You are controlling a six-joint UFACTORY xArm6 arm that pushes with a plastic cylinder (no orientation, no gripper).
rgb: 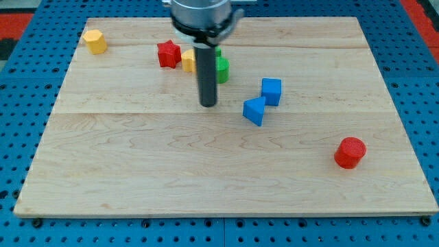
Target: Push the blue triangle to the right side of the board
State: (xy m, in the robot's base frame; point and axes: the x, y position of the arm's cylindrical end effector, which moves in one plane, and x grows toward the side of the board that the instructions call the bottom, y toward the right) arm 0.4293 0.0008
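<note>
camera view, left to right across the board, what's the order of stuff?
yellow block → red star → my tip → blue triangle → blue cube → red cylinder. Yellow and green blocks behind the rod omitted: overlapped.

This looks like a robot lab: a wooden board [226, 178] lies on a blue pegboard bench [20, 103] with regular holes, and small coloured blocks [271, 90] are spread on it.
</note>
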